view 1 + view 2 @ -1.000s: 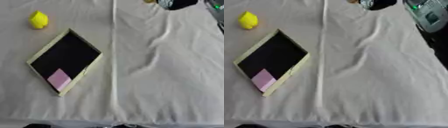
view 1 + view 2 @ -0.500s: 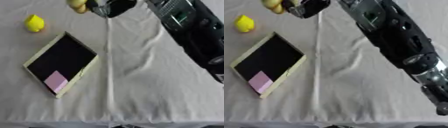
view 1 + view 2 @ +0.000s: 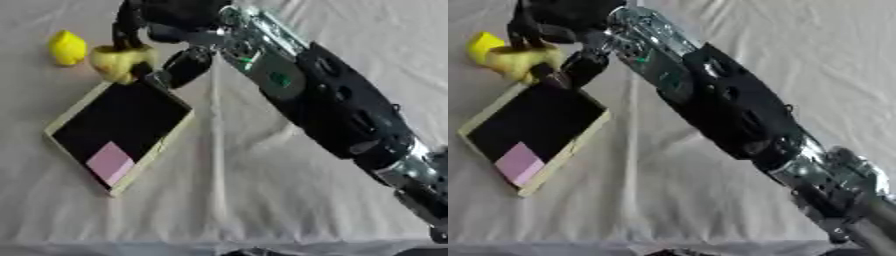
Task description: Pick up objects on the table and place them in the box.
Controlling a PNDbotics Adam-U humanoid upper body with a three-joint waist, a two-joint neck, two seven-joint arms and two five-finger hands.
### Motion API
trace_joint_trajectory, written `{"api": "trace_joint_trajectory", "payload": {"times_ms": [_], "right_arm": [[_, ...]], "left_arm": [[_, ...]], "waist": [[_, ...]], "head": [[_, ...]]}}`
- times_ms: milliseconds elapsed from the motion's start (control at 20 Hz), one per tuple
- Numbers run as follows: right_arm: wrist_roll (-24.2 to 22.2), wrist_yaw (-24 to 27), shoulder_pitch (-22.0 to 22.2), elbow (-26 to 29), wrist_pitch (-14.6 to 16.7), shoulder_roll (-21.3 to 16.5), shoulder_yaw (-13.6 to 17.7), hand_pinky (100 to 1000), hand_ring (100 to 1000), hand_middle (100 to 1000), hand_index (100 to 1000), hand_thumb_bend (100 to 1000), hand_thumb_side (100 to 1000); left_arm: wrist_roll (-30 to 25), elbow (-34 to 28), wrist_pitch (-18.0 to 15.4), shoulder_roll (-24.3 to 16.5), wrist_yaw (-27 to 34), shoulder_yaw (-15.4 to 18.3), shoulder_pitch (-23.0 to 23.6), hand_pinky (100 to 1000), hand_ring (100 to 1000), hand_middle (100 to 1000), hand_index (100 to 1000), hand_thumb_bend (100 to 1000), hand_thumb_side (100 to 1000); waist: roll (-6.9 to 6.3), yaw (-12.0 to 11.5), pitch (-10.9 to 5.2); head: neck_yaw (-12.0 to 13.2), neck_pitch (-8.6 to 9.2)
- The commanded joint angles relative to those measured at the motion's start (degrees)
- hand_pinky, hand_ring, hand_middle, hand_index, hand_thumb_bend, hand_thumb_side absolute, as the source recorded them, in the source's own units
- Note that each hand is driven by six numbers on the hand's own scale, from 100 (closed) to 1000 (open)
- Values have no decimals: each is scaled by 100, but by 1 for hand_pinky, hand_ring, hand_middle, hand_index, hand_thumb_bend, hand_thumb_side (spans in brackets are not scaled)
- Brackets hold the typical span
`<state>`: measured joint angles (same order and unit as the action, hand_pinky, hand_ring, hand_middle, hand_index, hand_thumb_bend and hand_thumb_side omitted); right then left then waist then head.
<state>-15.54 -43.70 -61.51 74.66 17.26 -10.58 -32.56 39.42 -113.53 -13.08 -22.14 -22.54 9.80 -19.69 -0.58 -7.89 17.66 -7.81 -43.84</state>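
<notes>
White cloth-covered table [image 3: 289, 210] fills my view, creased, with one long fold running down the middle. My right arm [image 3: 324, 100] crosses it on a diagonal, entering at the lower right and reaching to the upper left, black shell with silver joints.

The box [image 3: 118, 132] lies on the left half, turned like a diamond: pale rim, black inside. A pink square [image 3: 109, 162] lies in its near corner.

My right hand [image 3: 153, 27] sits at the top left, fingers curled down round a pale yellow croissant [image 3: 118, 62]. I read that as holding it. The croissant hangs at the box's far corner, right over the rim; whether it touches the rim, I cannot tell.

A yellow lemon [image 3: 67, 47] rests on the cloth just left of the held croissant, outside the box.
</notes>
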Motion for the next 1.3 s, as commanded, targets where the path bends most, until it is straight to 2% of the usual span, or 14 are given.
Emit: {"api": "trace_joint_trajectory", "payload": {"times_ms": [50, 350, 450, 550, 600, 650, 750, 850, 1000, 1050, 1300], "right_arm": [[74, -314, -20, -258, 166, 128, 21, 808, 665, 433, 509, 100, 100], [191, -715, 187, -724, 436, 143, -11, 809, 671, 445, 518, 100, 100], [173, -721, 236, -793, 528, 164, -27, 815, 692, 476, 546, 100, 100], [121, -673, 262, -835, 607, 182, -35, 831, 760, 593, 656, 100, 100], [78, -657, 264, -844, 637, 183, -41, 844, 803, 684, 733, 100, 100], [21, -676, 257, -829, 684, 173, -56, 878, 866, 791, 850, 146, 100], [-93, -748, 247, -766, 784, 155, -42, 933, 943, 868, 933, 145, 100], [-172, -825, 231, -684, 856, 136, 3, 951, 968, 886, 954, 186, 174], [-181, -893, 222, -568, 906, 116, 31, 951, 968, 888, 954, 178, 232], [-169, -898, 218, -528, 915, 106, 31, 951, 971, 891, 955, 198, 212], [-100, -769, 184, -271, 816, 37, 108, 939, 952, 878, 941, 158, 143]], "left_arm": [[15, -106, -12, -149, -9, 58, -45, 796, 753, 701, 874, 267, 344], [10, -106, 9, -92, 34, 74, -18, 794, 751, 700, 874, 258, 353], [2, -106, 12, -73, 51, 69, -15, 794, 751, 700, 874, 256, 356], [-8, -106, 16, -50, 69, 64, -14, 794, 751, 700, 874, 253, 359], [-13, -106, 17, -40, 79, 61, -14, 794, 751, 700, 874, 252, 359], [-21, -106, 16, -32, 87, 57, -16, 794, 751, 700, 874, 253, 360], [-34, -106, 17, -18, 101, 51, -18, 794, 750, 700, 874, 251, 361], [-49, -106, 16, -12, 114, 42, -22, 794, 750, 700, 874, 252, 361], [-67, -106, 8, -4, 127, 33, -30, 794, 750, 700, 874, 252, 361], [-73, -106, 5, 0, 131, 30, -29, 794, 750, 700, 874, 252, 362], [-88, -106, -2, 3, 143, 24, -36, 794, 750, 700, 874, 253, 361]], "waist": [[-18, -25, -89], [5, -20, -81], [4, -15, -77], [1, -12, -71], [-1, -12, -69], [-2, -11, -68], [-3, -6, -67], [-6, 1, -70], [-10, 7, -77], [-11, 10, -81], [-25, 29, -101]], "head": [[-15, -27], [18, -27], [15, -27], [7, -27], [6, -27], [8, -27], [15, -27], [21, -27], [35, -27], [37, -27], [48, -27]]}}
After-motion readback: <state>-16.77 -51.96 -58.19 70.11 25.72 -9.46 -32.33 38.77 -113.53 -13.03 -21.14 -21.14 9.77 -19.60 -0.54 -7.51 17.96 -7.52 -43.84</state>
